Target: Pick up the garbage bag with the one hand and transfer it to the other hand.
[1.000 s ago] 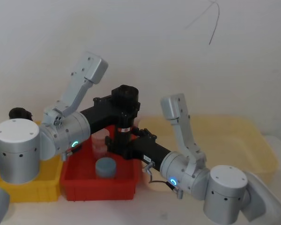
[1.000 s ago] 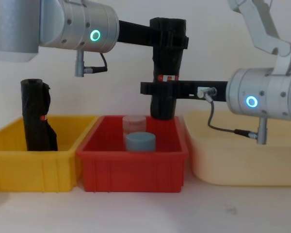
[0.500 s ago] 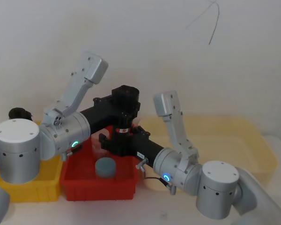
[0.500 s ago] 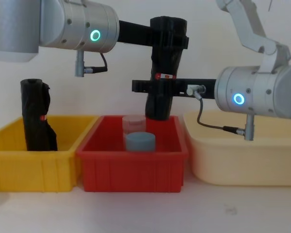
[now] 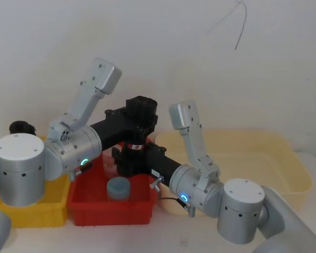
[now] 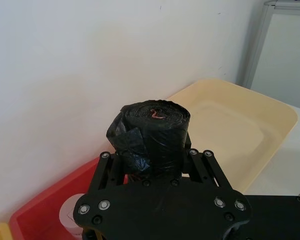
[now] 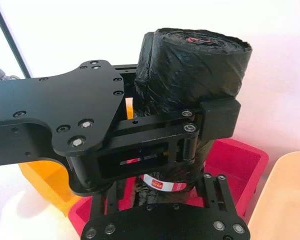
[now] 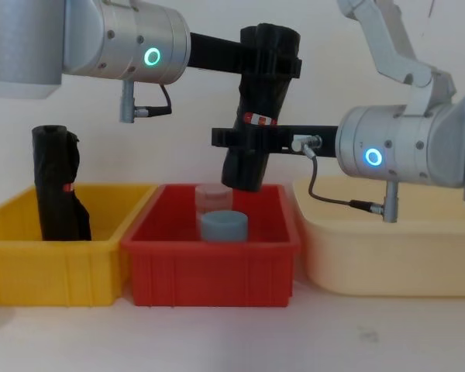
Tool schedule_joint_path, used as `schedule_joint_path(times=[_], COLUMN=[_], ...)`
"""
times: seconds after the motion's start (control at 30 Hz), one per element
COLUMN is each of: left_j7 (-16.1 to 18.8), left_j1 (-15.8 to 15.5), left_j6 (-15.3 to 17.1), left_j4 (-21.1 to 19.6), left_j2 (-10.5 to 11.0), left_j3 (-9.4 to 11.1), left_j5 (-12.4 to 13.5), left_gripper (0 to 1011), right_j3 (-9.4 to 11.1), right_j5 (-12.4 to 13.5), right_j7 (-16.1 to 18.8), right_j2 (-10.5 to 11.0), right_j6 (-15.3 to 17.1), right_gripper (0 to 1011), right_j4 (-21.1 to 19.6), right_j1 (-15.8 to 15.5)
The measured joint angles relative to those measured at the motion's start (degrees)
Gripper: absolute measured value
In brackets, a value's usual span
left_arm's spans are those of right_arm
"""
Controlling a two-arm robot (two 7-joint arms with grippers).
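Head view: the garbage bag stands tall between both arms. Chest view: it leans, its top clamped in the left gripper. The right gripper is closing just under its label, above the red bin. Wrist views: only the left gripper squeezes it.

Lab, plastic bins, bare white wall

The garbage bag was thin black plastic film, crinkled and faintly glossy, with a slick paper-like label round it. The left gripper and right gripper were matt black plates, seemingly metal, with small shiny screw heads. The left arm and right arm had smooth, satin silver casings. The red bin, yellow bin and cream tub were smooth moulded plastic with a slight sheen. The cup was clear plastic.
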Motion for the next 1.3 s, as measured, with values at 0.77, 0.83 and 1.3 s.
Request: schedule_joint_path(times=[0.77,0.83,1.3], left_j7=[0.0,0.0,0.9], left_j1=[0.0,0.0,0.1], left_j6=[0.0,0.0,0.0], left_j4=[0.0,0.0,-0.4], left_j2=[0.0,0.0,-0.1], left_j3=[0.0,0.0,-1.1], left_j5=[0.0,0.0,-1.0], left_gripper=[752,804,1002], right_j3=[0.4,0.8,4.2], right_j5=[-0.4,-0.6,-2.2], right_j7=[-0.2,-0.8,-6.3], right_j2=[-0.5,-0.7,-1.4], right_j6=[-0.5,-0.8,-3.8], right_gripper=[547,547,546], right_j4=[0.4,0.4,1.0], right_j1=[0.1,0.0,-0.2])
